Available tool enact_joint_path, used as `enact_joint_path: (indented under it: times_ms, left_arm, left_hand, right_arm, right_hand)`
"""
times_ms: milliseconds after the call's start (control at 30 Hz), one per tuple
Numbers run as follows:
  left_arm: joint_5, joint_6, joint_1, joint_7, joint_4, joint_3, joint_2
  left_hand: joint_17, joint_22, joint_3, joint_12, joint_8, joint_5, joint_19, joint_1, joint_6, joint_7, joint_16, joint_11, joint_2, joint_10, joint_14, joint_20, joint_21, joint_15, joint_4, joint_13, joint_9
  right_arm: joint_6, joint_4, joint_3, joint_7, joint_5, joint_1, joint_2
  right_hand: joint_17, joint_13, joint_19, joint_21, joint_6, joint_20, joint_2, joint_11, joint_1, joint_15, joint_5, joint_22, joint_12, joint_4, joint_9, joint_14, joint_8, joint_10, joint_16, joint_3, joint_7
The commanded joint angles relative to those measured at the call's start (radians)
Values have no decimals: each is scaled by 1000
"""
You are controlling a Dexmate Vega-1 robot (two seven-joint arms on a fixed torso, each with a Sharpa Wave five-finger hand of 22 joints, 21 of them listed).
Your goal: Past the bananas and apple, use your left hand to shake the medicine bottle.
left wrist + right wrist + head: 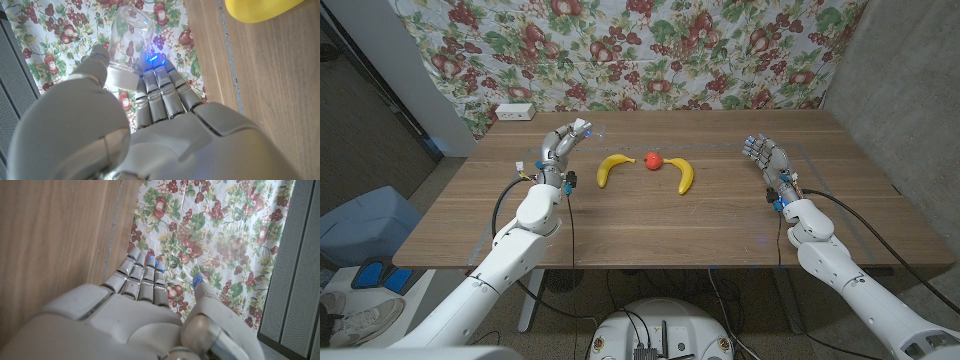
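Observation:
My left hand (563,144) is raised over the table's far left part and pinches a small clear medicine bottle (590,128) between thumb and fingers. In the left wrist view the bottle (129,35) is see-through with a white cap (122,77) set against my left hand (150,125). To the right of that hand, two yellow bananas (613,167) (683,175) lie on the wood with a red apple (653,159) between them. One banana's edge (260,7) shows in the left wrist view. My right hand (767,160) (145,310) stands at the table's right side with its fingers out, holding nothing.
A white box (514,113) sits at the table's back left corner. A floral cloth (650,50) hangs behind the table (650,225). A blue bin (365,225) stands on the floor to the left.

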State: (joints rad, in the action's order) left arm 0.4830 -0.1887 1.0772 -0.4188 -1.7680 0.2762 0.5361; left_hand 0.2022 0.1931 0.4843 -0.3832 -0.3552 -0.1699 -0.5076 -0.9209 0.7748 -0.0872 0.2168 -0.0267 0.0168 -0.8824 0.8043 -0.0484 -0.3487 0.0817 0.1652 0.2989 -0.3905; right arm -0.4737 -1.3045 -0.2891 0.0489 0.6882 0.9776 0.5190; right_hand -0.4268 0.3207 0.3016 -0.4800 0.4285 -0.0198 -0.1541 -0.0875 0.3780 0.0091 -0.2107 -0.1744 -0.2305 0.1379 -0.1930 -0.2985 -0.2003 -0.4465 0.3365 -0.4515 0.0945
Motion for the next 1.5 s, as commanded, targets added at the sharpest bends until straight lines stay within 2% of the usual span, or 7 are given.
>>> enact_joint_path:
  times_ms: [33,267,700,1167,1500]
  left_arm:
    - [-24,56,-19,38,-10,22,35]
    - [-108,110,-43,45,-34,56,88]
    - [-236,180,-71,52,-79,94,150]
    - [-313,252,-107,102,-115,130,195]
    - [-400,313,-128,100,-145,162,214]
  left_hand:
    - [3,2,9,3,-4,-5,-5,-193,105,47,1,189,-196,-221,6,-10,-8,153,0,88,-4]
    - [3,2,9,3,-2,-5,-5,-192,107,47,1,190,-196,-220,7,-9,-9,153,-1,90,-4]
    - [2,1,9,4,2,-6,-4,-192,107,47,-1,191,-195,-221,5,-7,-10,153,0,91,-2]
    - [3,1,8,6,5,-6,-1,-193,109,48,0,192,-195,-221,6,-6,-10,154,2,92,0]
    - [3,1,8,7,8,-6,1,-194,109,48,0,189,-195,-224,6,-6,-10,154,2,92,0]
  right_arm:
    - [-2,2,2,-3,3,3,-3]
    - [-5,4,3,-1,2,4,-2]
    - [-8,7,6,1,9,9,-4]
    - [-14,7,12,1,14,17,-3]
    - [-16,14,14,8,18,16,-4]
  right_hand:
    - [1,-1,9,4,8,-1,-9,1,1,0,-5,-3,-3,5,-5,-7,-5,-5,-2,-2,0]
    - [0,-1,10,7,8,-1,-9,0,2,-3,-5,-3,-2,5,-5,-7,-5,-3,-1,-2,0]
    - [0,-2,12,11,8,-1,-9,-1,2,-1,-5,-4,-2,5,-5,-7,-5,-4,-2,-2,0]
    - [0,-2,14,16,8,-2,-9,0,2,-1,-5,-4,-2,5,-5,-7,-5,-4,-3,-1,0]
    - [0,-2,15,20,7,-2,-9,1,3,1,-5,-4,-2,5,-5,-7,-4,-4,-3,-1,0]
